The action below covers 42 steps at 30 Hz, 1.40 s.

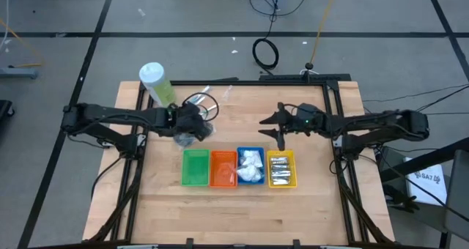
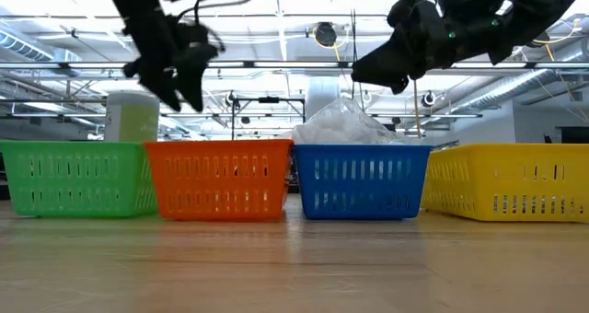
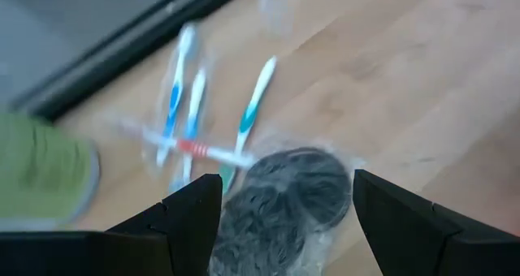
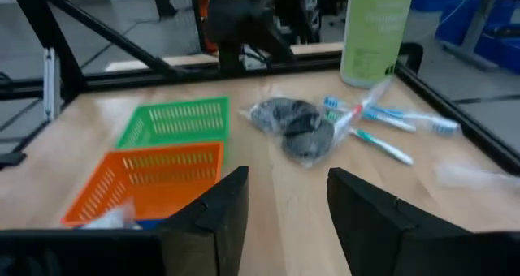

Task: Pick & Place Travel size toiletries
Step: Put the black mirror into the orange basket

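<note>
Four plastic bins — green, orange, blue, yellow — stood in a row mid-table; pale-green bottle stood near the far left corner.

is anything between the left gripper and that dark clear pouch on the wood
Nothing visible. The left gripper, fingers open, hangs right over the dark clear plastic pouch, with bare space between its fingers. The thin blue, green and white toothbrush sticks lie just beyond the pouch, one red-and-white stick touching its edge, none across it.

No legible text, brand, number or sign is present on the table. The label print on the pale-green bottle is too blurred to read in any view.
</note>
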{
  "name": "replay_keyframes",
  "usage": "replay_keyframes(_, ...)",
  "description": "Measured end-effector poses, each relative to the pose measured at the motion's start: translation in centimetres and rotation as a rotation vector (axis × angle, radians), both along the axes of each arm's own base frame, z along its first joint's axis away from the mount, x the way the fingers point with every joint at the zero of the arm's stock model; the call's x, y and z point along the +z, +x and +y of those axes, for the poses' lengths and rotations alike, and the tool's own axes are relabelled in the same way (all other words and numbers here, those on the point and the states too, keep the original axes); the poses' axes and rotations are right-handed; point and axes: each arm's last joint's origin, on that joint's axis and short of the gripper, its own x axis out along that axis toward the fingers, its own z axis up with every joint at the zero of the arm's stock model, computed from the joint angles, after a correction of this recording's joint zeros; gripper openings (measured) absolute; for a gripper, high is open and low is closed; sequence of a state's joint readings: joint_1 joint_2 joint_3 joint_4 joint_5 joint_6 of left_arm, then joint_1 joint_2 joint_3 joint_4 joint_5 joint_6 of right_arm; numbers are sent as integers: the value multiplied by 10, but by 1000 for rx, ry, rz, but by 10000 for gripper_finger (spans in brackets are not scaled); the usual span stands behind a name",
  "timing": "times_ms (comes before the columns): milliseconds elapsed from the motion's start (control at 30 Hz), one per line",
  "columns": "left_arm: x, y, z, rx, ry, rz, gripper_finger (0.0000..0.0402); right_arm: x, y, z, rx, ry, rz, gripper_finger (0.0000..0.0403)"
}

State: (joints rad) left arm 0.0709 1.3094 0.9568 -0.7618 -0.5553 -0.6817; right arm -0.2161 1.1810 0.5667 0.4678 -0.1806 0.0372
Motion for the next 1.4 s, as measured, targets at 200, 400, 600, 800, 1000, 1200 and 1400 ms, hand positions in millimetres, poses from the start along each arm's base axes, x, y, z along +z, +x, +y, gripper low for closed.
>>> replay_keyframes(200, -28, -11, 12, 151, -134, -32, 273, -2, 1, 1, 4, 5, 14, 155)
replay_keyframes(400, -41, -8, 21, 159, -170, -128, 273, -10, 4, 0, 3, 7, 47, 155)
replay_keyframes(600, -57, 1, 23, 92, -175, -145, 273, -12, 5, -1, 4, 1, 57, 155)
replay_keyframes(800, -76, 8, 25, 98, -179, -67, 273, -12, 5, -1, 6, -6, 59, 155)
replay_keyframes(1000, -88, 12, 26, 109, -186, -24, 273, -12, 5, -1, 6, -6, 59, 155)
replay_keyframes(1200, -88, 10, 29, 127, -186, -20, 270, -12, 5, -1, 6, -6, 59, 155)
replay_keyframes(1400, -89, 10, 30, 133, -189, -17, 201, -12, 5, -1, 6, -6, 59, 155)
